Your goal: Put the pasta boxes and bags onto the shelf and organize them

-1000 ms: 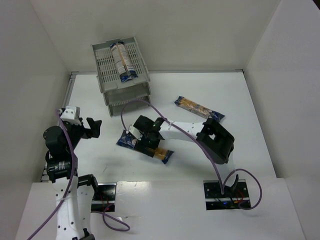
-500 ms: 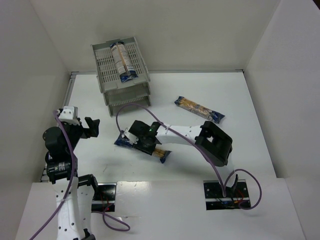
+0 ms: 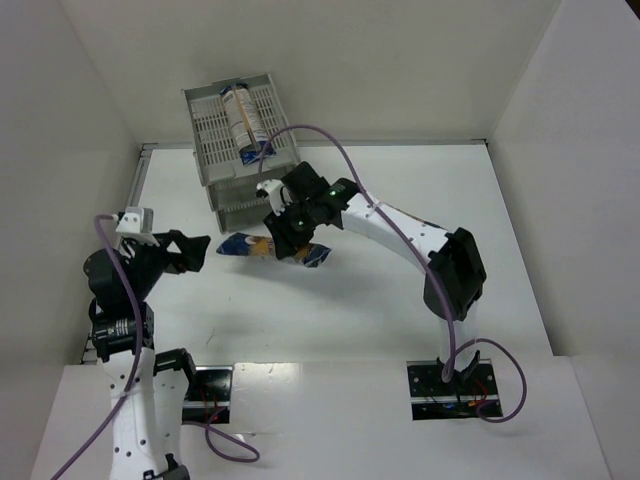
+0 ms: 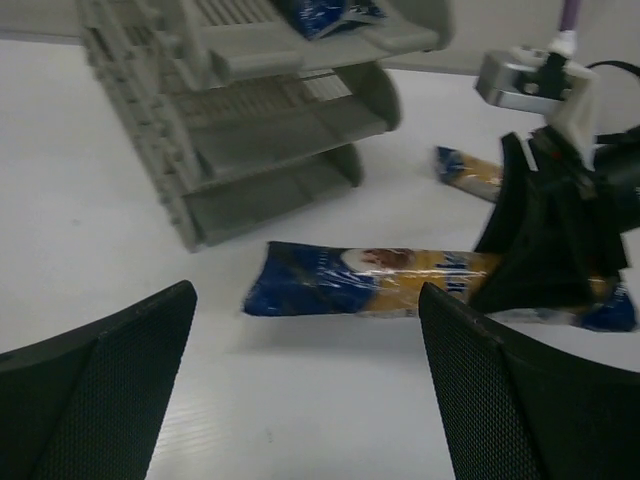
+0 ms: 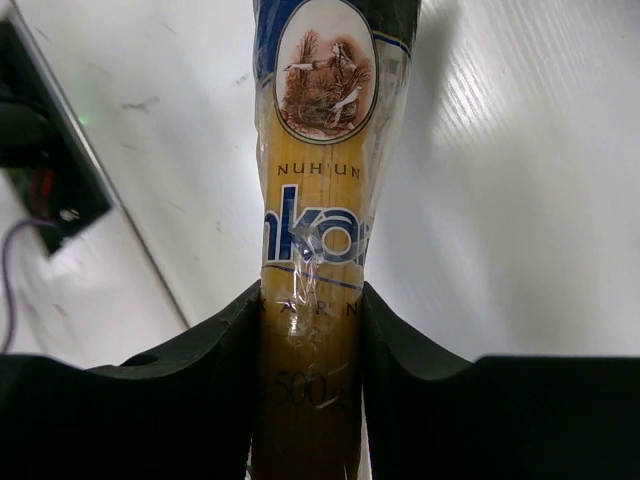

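My right gripper point(image 3: 292, 228) point(image 5: 310, 370) is shut on a long pasta packet point(image 3: 240, 244) point(image 5: 315, 220) with blue ends and a yellow middle, holding it level above the table just in front of the shelf point(image 3: 215, 155). The shelf is a grey three-tier tray stack point(image 4: 250, 130). On its top tray lie two more pasta packets point(image 3: 244, 118) point(image 4: 325, 15). A further packet point(image 4: 470, 172) lies on the table behind the held one point(image 4: 370, 280); in the top view the right arm covers it. My left gripper point(image 3: 195, 250) point(image 4: 310, 400) stands open and empty, left of the held packet.
White walls close in the table on the left, back and right. A purple cable point(image 3: 340, 150) arcs over the right arm beside the shelf. The right arm point(image 3: 400, 225) stretches across the table's middle.
My right gripper has shut on the packet, lifted it off the table and carried it up-left toward the shelf. The left gripper has shifted slightly toward the packet.
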`<state>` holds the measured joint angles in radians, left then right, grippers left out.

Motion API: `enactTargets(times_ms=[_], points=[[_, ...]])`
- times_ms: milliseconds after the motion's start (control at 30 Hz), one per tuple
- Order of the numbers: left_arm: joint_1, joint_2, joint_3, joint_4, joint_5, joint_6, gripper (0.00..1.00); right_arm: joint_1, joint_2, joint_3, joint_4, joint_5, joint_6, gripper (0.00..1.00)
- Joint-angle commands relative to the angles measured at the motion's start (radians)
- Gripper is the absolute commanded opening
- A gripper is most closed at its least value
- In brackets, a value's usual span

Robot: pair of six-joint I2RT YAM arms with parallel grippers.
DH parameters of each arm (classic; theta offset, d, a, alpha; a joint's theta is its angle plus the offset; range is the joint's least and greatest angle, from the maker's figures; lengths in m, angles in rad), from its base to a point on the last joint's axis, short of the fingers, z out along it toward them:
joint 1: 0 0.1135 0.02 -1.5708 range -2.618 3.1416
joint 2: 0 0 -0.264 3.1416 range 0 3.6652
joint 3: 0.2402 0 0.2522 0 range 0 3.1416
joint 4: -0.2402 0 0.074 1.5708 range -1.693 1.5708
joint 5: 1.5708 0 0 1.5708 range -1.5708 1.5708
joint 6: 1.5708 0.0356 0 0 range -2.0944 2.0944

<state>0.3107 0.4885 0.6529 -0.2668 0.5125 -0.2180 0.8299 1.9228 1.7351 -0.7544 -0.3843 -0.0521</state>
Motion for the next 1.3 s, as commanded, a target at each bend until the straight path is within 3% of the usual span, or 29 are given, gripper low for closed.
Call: enactTargets(times_ms=[0, 67, 167, 267, 533, 800, 933, 1267], points=[[-0.004, 0.057, 0.036, 0.162, 0.245, -0.307, 0.99, -0.032, -0.088, 0.087, 0.09, -0.125, 0.135, 0.0], [-0.004, 0.067, -0.019, 0.184, 0.293, -0.357, 0.99, -0.041, -0.088, 0.098, 0.102, -0.125, 0.159, 0.0], [-0.016, 0.067, -0.015, 0.118, 0.193, -0.325, 0.99, -0.041, -0.111, 0.098, 0.102, -0.097, 0.149, 0.0], [-0.016, 0.067, -0.004, 0.107, 0.184, -0.313, 0.99, -0.061, -0.148, 0.098, 0.116, -0.077, 0.181, 0.0], [-0.041, 0.197, -0.004, 0.117, 0.346, -0.38, 0.99, -0.081, -0.2, 0.132, 0.159, 0.057, 0.228, 0.0], [-0.094, 0.306, 0.024, 0.106, 0.276, -0.411, 0.99, -0.081, -0.219, 0.142, 0.205, 0.266, 0.291, 0.0], [-0.094, 0.315, 0.001, 0.133, 0.268, -0.434, 0.99, -0.081, -0.15, 0.152, 0.242, 0.381, 0.339, 0.0], [-0.085, 0.245, -0.032, 0.103, 0.221, -0.406, 0.99, -0.081, 0.097, 0.376, 0.288, 0.471, 0.348, 0.0]])
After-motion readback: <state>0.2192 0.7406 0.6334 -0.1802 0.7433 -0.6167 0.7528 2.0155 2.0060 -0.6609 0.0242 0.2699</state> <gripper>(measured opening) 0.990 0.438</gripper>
